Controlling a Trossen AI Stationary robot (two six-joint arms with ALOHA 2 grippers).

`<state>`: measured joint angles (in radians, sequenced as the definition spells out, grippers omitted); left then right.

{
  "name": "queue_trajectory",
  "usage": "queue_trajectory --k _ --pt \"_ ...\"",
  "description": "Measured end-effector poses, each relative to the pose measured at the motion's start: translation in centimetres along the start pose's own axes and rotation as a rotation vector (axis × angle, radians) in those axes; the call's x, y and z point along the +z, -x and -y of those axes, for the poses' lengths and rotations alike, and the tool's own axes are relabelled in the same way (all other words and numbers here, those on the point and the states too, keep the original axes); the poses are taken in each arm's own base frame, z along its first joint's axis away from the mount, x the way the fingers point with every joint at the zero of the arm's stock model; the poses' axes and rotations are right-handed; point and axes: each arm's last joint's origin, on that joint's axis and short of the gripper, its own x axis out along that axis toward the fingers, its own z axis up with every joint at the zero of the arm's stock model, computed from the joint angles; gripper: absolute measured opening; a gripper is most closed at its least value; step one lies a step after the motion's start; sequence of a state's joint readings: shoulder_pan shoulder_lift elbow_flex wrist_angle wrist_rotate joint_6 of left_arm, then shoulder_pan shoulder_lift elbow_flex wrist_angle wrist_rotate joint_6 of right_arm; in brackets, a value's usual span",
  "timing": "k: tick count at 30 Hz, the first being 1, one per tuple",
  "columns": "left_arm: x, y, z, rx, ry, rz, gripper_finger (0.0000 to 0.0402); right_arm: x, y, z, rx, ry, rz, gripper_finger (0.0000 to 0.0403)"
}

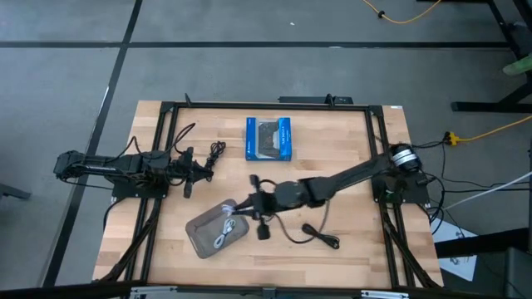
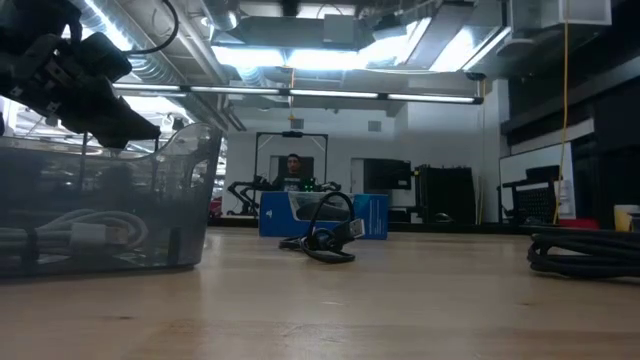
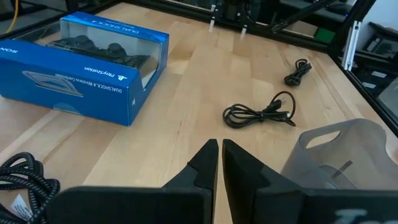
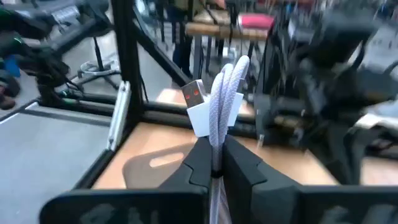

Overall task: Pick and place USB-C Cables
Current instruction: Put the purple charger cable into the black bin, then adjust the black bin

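The clear plastic tray (image 1: 199, 228) is lying at the table's (image 1: 349, 141) near edge, holding a white cable (image 1: 226, 236). The right gripper (image 1: 252, 206) is hovering at the tray's rim, clenching a light grey USB-C cable (image 4: 224, 93) between its fingers. Beyond the tray, a blue box (image 3: 81, 65) is showing "DUALSHOCK 4 Wireless Controller", "SONY" and "PlayStation". Black cables (image 1: 320, 237) are lying right of the tray, another black cable (image 1: 216, 151) beyond it. The left gripper (image 1: 204, 172) is waiting beyond the tray, fingers pressed together, holding nothing.
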<state>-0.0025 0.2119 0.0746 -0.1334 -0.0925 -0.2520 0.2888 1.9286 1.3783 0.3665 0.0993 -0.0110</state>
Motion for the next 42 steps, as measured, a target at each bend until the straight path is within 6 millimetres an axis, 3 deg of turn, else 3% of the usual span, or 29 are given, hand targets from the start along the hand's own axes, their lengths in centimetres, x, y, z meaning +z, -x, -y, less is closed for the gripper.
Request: queue_trajectory --k 6,13,20,33,38,42 --pt "0.0 0.0 0.0 -0.001 0.000 0.000 0.0016 -1.2 -4.2 0.8 0.117 -0.012 -0.131 0.0021" --pt "0.0 0.0 0.0 0.000 0.000 -0.003 0.0016 -2.3 -6.9 0.9 0.159 -0.019 -0.247 0.0020" --pt "0.0 0.0 0.0 0.001 -0.001 -0.005 0.0016 -4.3 -7.6 0.7 0.153 -0.070 -0.335 0.0055" --pt "0.0 0.0 0.0 0.001 0.000 -0.005 0.0016 -5.1 -7.4 0.5 0.149 -0.098 -0.415 0.0116" --pt "0.0 0.0 0.0 0.001 0.000 -0.005 0.0016 -5.1 -7.4 0.5 0.143 -0.129 -0.411 0.0120" --pt "0.0 0.0 0.0 0.001 0.000 -0.005 0.0016 -5.3 -7.3 0.5 0.109 -0.273 -0.446 0.0116"
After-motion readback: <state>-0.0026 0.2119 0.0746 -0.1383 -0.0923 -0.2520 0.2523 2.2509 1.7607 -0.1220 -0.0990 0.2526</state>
